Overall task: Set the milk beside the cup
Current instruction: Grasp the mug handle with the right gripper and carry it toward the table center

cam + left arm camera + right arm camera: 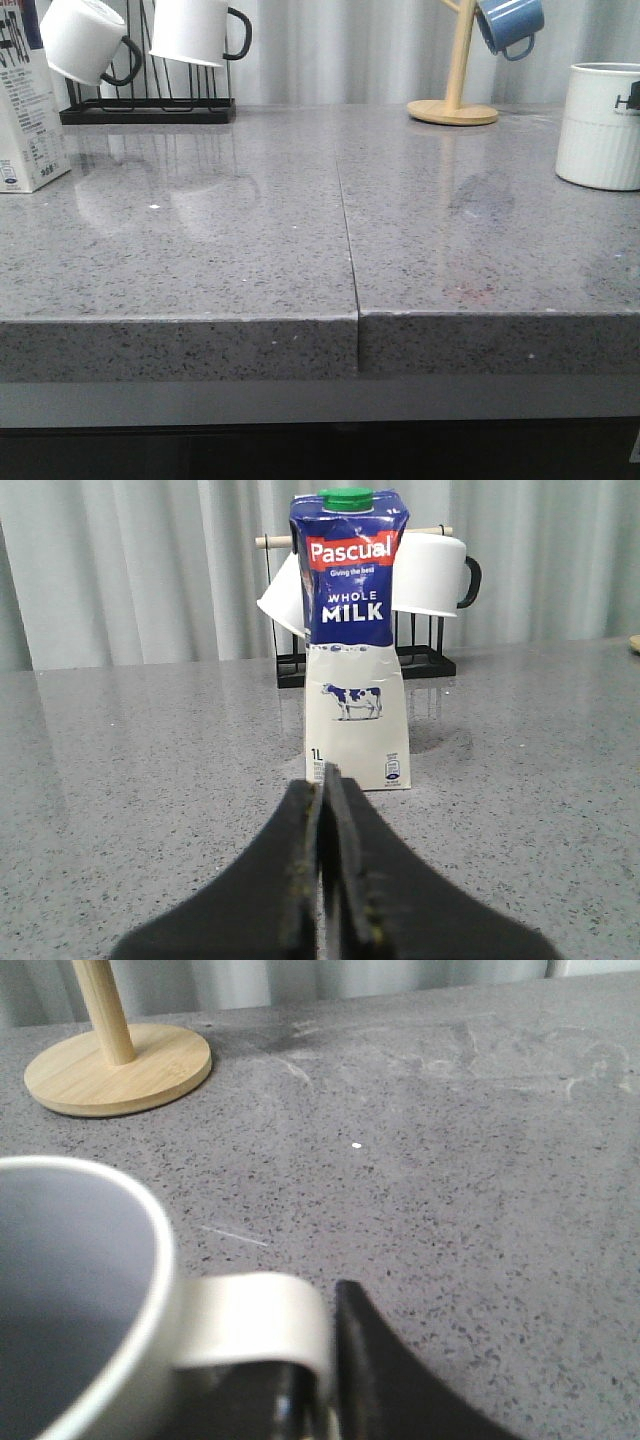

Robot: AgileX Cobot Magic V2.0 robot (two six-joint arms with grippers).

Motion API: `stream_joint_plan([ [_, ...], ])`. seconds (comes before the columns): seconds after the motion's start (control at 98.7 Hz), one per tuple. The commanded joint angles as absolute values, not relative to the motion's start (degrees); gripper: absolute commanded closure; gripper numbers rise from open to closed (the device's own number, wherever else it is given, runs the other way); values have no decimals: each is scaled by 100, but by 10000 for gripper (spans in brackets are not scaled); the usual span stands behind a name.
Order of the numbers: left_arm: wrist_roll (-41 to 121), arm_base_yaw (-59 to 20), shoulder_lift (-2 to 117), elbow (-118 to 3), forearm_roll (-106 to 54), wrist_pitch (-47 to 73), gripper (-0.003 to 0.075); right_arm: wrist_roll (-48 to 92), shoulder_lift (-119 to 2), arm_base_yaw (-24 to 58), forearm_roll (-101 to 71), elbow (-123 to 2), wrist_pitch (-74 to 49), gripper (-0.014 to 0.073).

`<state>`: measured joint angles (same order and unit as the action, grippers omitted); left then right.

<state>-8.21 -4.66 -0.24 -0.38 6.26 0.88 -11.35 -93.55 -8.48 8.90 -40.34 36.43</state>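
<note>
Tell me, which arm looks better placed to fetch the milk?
The left. Its wrist view looks straight at the milk, upright just ahead of the left gripper, whose jaws are shut and empty. The right gripper is across the table, at the cup's handle.

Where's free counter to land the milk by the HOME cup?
Bare stretch runs from the milk at far left across the seam to the cup at far right; the spot just left of the cup is open. Crowded only at the back: mug rack and wooden stand. Right end effector sits at the cup's handle.
</note>
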Motion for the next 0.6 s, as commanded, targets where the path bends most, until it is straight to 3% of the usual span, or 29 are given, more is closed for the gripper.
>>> stream_joint_plan([
  [0.0,-869,-456,-211,250,570,-373,741,-1140,-9173,-892,922,-4204,4184,666],
  [0.405,-869,-456,-211,250,570,-373,741,-681,-8436,-342,278,-4204,3581,652],
  [0.415,-869,-456,-211,250,570,-373,741,578,-8261,1045,-1283,-4204,3492,652],
  [0.587,-869,-456,-211,250,570,-373,741,1698,-8334,1987,-2705,-4364,3817,652],
])
